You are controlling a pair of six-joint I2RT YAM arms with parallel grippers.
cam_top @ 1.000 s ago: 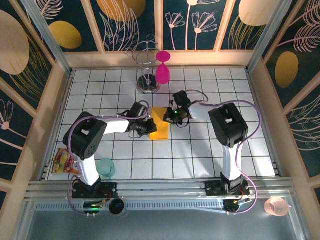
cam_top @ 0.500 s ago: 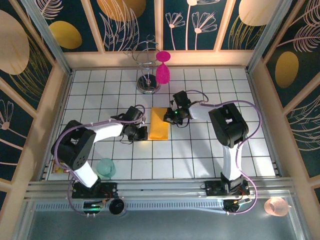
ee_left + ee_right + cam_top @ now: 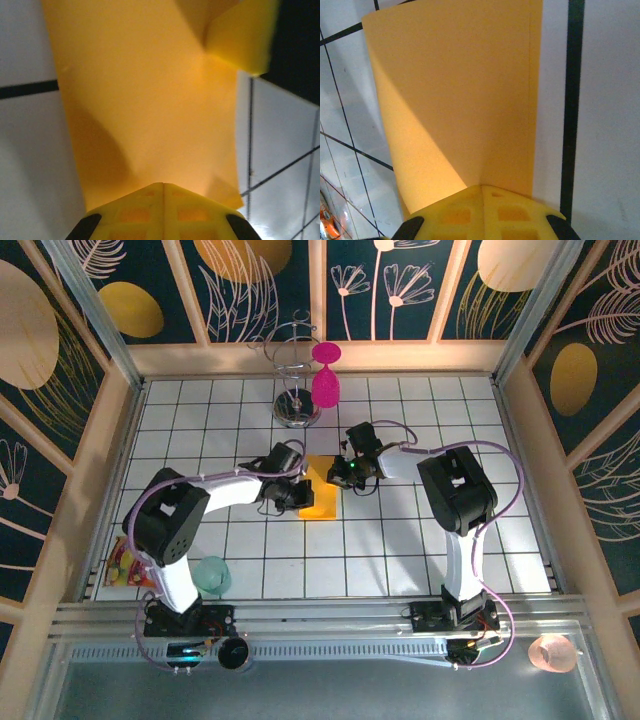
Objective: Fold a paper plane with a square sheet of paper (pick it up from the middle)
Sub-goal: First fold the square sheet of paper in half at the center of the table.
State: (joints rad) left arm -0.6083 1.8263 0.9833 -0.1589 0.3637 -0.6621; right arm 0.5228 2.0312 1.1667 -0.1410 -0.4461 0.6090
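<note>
Left end effector (image 3: 297, 494) and right end effector (image 3: 339, 474) — two — clamp one paper sheet (image 3: 322, 496).

Robot test cell, gridded tabletop (image 3: 400, 540), leaf-patterned walls (image 3: 60, 360), aluminium rail (image 3: 320, 615)

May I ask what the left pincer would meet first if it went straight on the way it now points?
The square sheet of paper: it lies directly ahead of the shut left pincer, probably touching its tips.
</note>
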